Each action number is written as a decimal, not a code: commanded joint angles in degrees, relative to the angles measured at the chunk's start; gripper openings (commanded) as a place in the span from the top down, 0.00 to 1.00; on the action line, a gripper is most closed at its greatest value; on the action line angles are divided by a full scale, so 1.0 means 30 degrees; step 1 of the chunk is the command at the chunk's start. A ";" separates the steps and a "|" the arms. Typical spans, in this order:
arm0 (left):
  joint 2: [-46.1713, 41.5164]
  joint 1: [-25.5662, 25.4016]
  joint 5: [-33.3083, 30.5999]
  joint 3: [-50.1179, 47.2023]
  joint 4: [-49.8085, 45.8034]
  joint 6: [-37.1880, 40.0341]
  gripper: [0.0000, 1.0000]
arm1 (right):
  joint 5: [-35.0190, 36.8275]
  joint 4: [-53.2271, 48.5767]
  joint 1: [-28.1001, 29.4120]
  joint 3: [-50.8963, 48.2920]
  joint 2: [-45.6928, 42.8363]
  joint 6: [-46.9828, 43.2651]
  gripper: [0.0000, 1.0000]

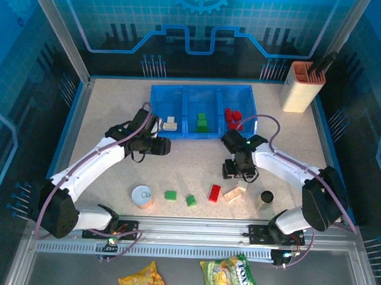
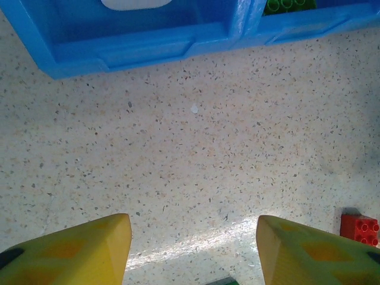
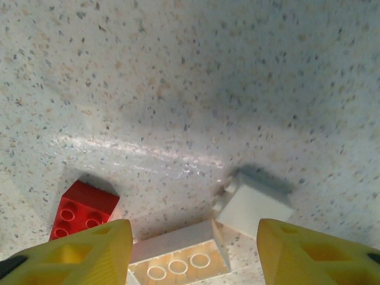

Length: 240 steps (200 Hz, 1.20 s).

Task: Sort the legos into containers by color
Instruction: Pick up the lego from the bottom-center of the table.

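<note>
Loose legos: five lie on the speckled table [image 1: 117, 102] near the arm bases. There are two green bricks [image 1: 170, 195], a red brick [image 1: 214, 193] to their right, and a cream pair right of that.
Cream pair: in the right wrist view a cream oblong brick [image 3: 178, 258], hollow side up, lies just beside a cream square brick [image 3: 252, 205]. Whether they touch I cannot tell.
Sorted legos: in the blue bin [image 1: 202, 88] at the far side, cream is in the left compartment, green in the middle and red in the right.
Right gripper [image 1: 239, 174]: hovers over the cream pair with its yellow fingers [image 3: 77, 252] apart. The oblong brick lies between them and nothing is clamped.
Left gripper [image 1: 158, 146]: sits by the bin's near-left wall, jaws apart over bare table, holding nothing.
Handling: probably light, stiff, smooth plastic. It is not fragile but is slippery, and apt to skid or pop out of a skewed pinch.
Where to hold: best on two opposite flat side walls, clear of the studs. The jaws now line up roughly along the oblong brick's length, so an end-to-end pinch looks likely. The square brick crowds the right end and may get nudged.
Around: a round tin [image 1: 142, 196] sits left of the green bricks, a black cylinder [image 1: 266, 197] right of the cream pair, and a beige holder [image 1: 302, 87] far right.
</note>
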 commanded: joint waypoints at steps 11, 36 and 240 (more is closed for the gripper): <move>-0.1271 -0.0047 -0.1054 0.0909 0.0002 0.1463 0.41 | 0.0187 0.0447 0.0465 -0.1166 -0.2051 0.6847 0.42; -0.2032 -0.0012 -0.2157 0.1671 -0.0500 0.2832 0.40 | 0.0502 0.0597 0.0684 -0.2609 -0.3694 1.0907 0.39; -0.3360 0.0582 -0.2518 -0.0966 0.2241 0.5467 0.38 | -0.0988 0.2873 0.1639 -0.5127 -0.1435 1.8198 0.34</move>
